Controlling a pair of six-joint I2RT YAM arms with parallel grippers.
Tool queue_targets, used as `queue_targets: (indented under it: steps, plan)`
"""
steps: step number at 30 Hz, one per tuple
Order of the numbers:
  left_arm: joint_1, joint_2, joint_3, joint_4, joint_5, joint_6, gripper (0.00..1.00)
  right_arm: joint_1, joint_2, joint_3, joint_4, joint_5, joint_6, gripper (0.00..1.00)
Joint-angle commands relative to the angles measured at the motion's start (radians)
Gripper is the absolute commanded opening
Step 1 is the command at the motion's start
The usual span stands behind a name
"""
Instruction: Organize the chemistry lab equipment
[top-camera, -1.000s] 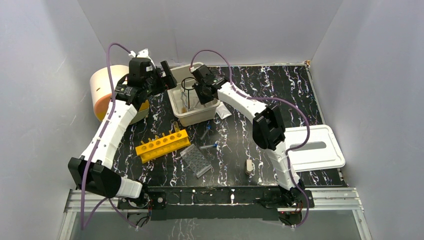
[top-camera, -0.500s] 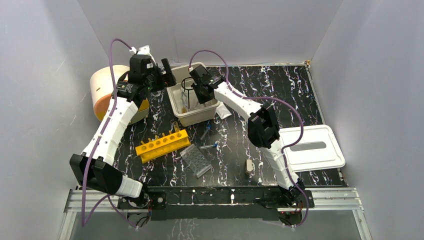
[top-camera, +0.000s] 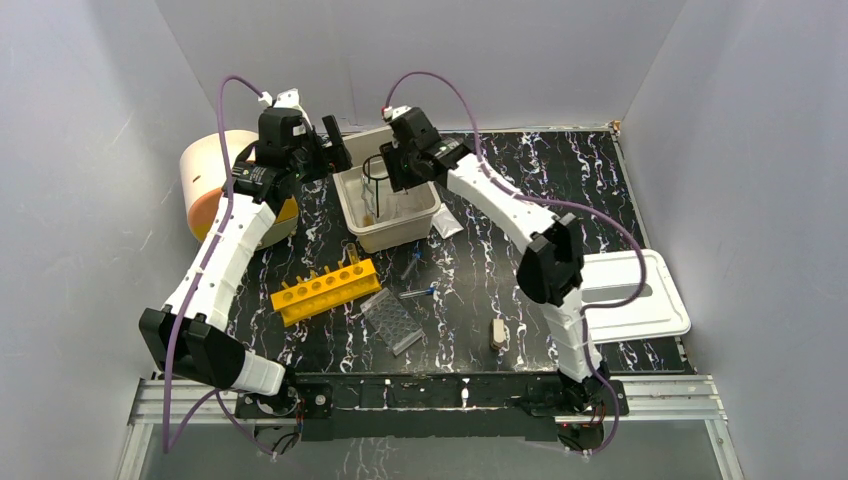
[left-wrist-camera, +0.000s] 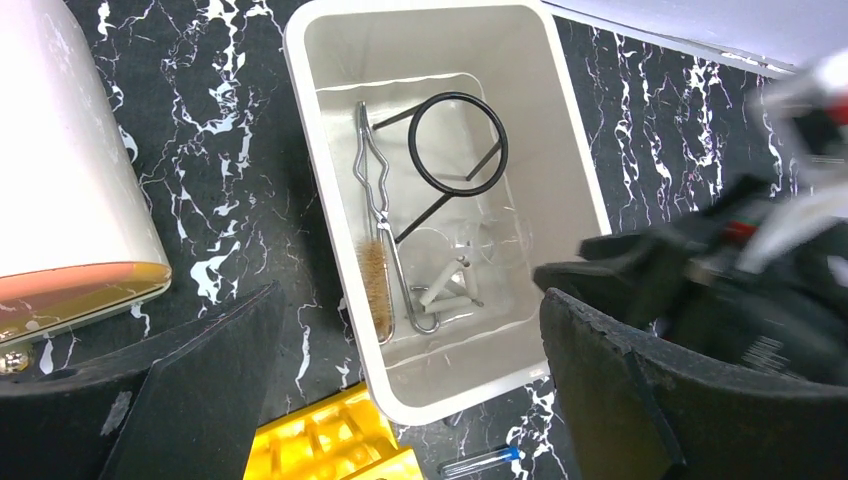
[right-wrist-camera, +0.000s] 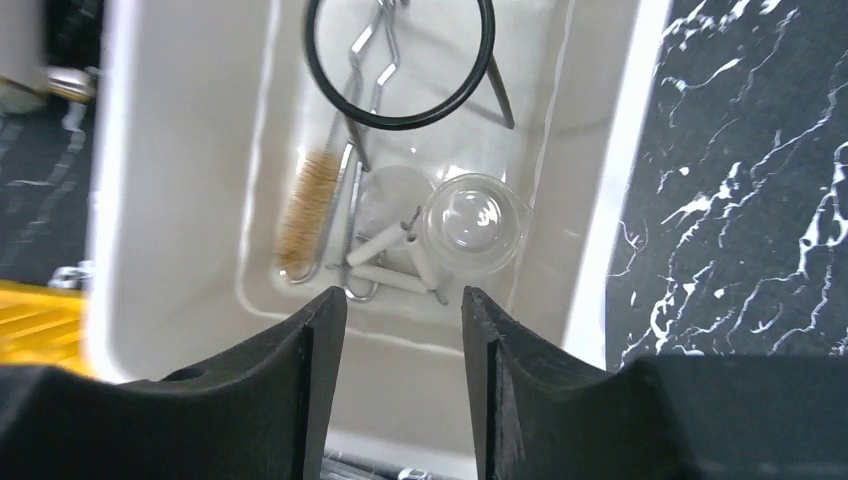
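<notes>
A: Step?
B: Drop-off looks done. Ring stand (left-wrist-camera: 412, 145), tongs (left-wrist-camera: 372, 190) and dish (right-wrist-camera: 472, 222) lie in tub (top-camera: 352, 205). R gripper (right-wrist-camera: 403, 330) hangs over it, fingers apart, empty. L gripper (left-wrist-camera: 408, 295) spread wide, empty too.
A: Next?
B: Prob. bag (top-camera: 446, 224) or blue-tipped tools (top-camera: 418, 293), on table near tub. Thin, so needs a low pinch.
A: Labels?
B: None legible.

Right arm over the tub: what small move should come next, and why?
Probably lift the right gripper clear of the tub and swing toward the small clear bag beside it. Its jaws stand open with nothing between them, and the bag lies on the table, outside the tub.
</notes>
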Motion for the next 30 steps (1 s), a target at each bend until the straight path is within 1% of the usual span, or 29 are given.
queue_targets:
  steps: [1, 7, 10, 12, 14, 18, 20, 22, 26, 30]
  plan:
    - [0.005, -0.016, 0.021, 0.009, 0.008, -0.009, 0.98, -0.027, -0.184, -0.066, 0.100, -0.060, 0.038, 0.56]
    - [0.005, -0.019, 0.005, 0.010, 0.046, -0.030, 0.98, -0.064, -0.367, -0.293, 0.179, -0.078, 0.061, 0.65]
    - [0.005, -0.014, 0.004, 0.011, 0.072, -0.034, 0.98, -0.087, -0.437, -0.410, 0.202, -0.057, 0.081, 0.67]
    - [0.006, -0.010, 0.003, 0.012, 0.084, -0.040, 0.98, -0.114, -0.462, -0.462, 0.187, -0.034, 0.121, 0.67]
    - [0.005, -0.004, 0.003, 0.014, 0.089, -0.049, 0.98, -0.165, -0.480, -0.509, 0.173, -0.061, 0.195, 0.67]
    - [0.005, 0.001, 0.003, 0.020, 0.097, -0.065, 0.98, -0.300, -0.516, -0.660, 0.205, -0.192, 0.331, 0.67]
    - [0.005, 0.003, 0.001, 0.022, 0.104, -0.070, 0.98, -0.351, -0.512, -0.730, 0.249, -0.269, 0.367, 0.68]
    - [0.005, 0.004, 0.002, 0.024, 0.106, -0.073, 0.98, -0.381, -0.475, -0.757, 0.267, -0.336, 0.380, 0.67]
    - [0.005, 0.004, 0.003, 0.023, 0.106, -0.073, 0.98, -0.387, -0.363, -0.722, 0.262, -0.390, 0.365, 0.67]
    - [0.005, 0.004, 0.006, 0.023, 0.141, -0.074, 0.98, -0.388, -0.273, -0.675, 0.264, -0.390, 0.369, 0.66]
